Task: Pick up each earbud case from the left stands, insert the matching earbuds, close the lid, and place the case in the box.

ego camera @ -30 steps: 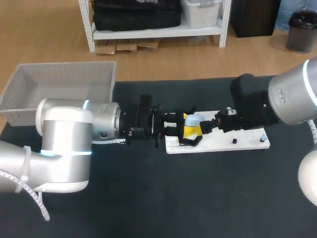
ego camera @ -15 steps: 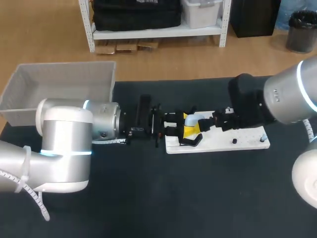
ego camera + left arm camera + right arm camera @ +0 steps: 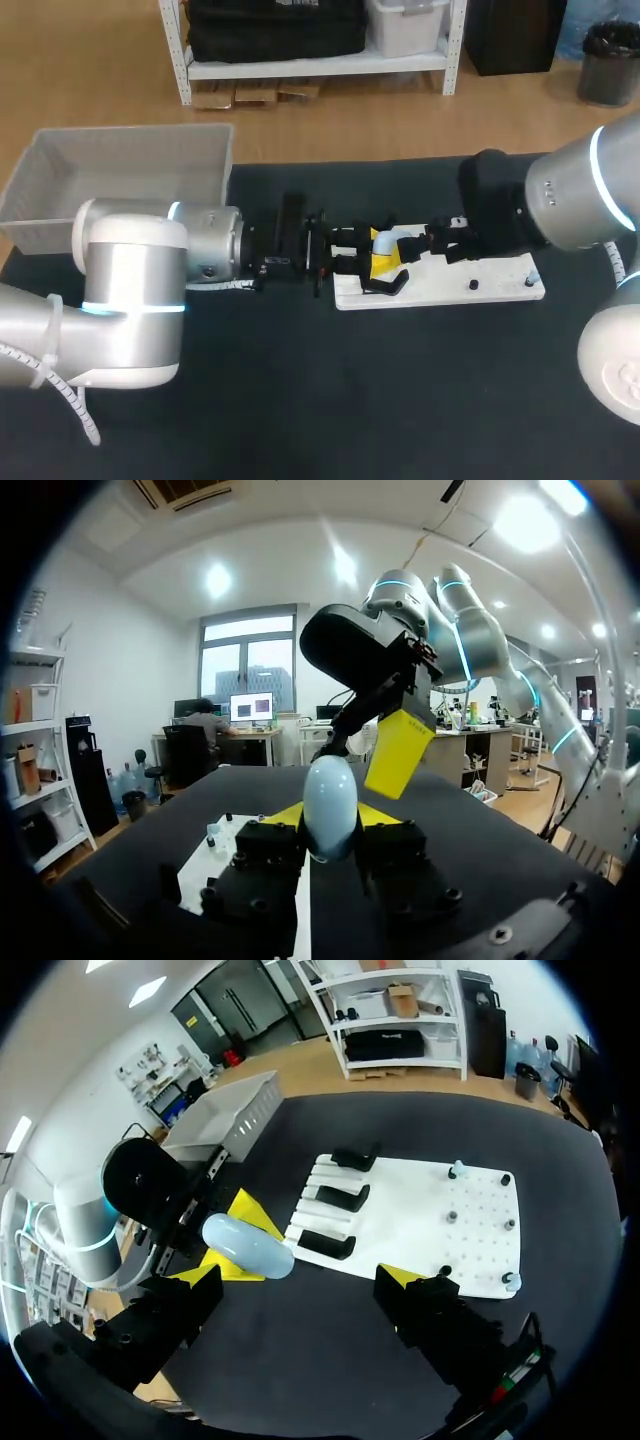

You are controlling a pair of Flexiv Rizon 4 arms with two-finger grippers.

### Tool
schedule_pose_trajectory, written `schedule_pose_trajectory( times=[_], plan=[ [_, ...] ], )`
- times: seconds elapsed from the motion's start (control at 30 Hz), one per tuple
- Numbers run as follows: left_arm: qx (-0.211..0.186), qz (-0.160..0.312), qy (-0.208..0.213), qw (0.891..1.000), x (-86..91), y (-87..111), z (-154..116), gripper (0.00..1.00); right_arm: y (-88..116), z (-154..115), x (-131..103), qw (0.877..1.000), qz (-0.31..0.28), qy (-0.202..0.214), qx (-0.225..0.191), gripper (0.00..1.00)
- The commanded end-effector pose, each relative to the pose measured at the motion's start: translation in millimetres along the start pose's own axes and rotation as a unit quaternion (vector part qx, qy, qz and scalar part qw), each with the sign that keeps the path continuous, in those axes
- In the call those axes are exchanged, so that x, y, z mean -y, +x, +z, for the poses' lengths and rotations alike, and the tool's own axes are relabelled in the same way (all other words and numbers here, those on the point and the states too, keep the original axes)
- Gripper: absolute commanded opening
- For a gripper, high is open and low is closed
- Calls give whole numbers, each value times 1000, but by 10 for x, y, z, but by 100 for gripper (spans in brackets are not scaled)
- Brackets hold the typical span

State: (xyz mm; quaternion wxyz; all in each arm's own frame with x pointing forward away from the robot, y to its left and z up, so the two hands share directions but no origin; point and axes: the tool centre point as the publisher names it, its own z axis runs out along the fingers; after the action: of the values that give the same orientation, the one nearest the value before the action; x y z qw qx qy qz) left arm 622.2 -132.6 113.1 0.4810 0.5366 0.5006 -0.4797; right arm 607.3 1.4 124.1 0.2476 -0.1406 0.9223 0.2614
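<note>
Left jaws clamp a pale blue egg-shaped earbud case (image 3: 330,805); right jaws stand wide open close beside that case.

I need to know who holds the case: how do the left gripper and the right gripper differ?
The left gripper is shut on the pale blue oval earbud case, a finger on each side; the right gripper is open, its fingers wide apart. The left gripper points in from the left; the right gripper from the right, over the flat white board. Both have yellow tips and are at the case.
</note>
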Motion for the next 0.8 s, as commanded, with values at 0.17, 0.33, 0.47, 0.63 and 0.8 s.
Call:
schedule_pose_trajectory(
  times=[0.17,0.33,0.47,0.63,0.8],
  plan=[
    [2,1,-2,1000,3,10,4,0,-3,30,5,1000,6,19,8,100],
    [2,1,-2,1000,3,10,4,0,-7,34,28,1000,10,23,11,100],
    [2,1,-2,1000,3,10,4,0,-27,8,32,1000,13,23,16,100],
    [2,1,-2,1000,3,10,4,0,-62,-19,29,999,14,23,22,100],
    [2,1,-2,1000,3,10,4,0,-128,-107,23,999,13,21,33,100]
  ],
)
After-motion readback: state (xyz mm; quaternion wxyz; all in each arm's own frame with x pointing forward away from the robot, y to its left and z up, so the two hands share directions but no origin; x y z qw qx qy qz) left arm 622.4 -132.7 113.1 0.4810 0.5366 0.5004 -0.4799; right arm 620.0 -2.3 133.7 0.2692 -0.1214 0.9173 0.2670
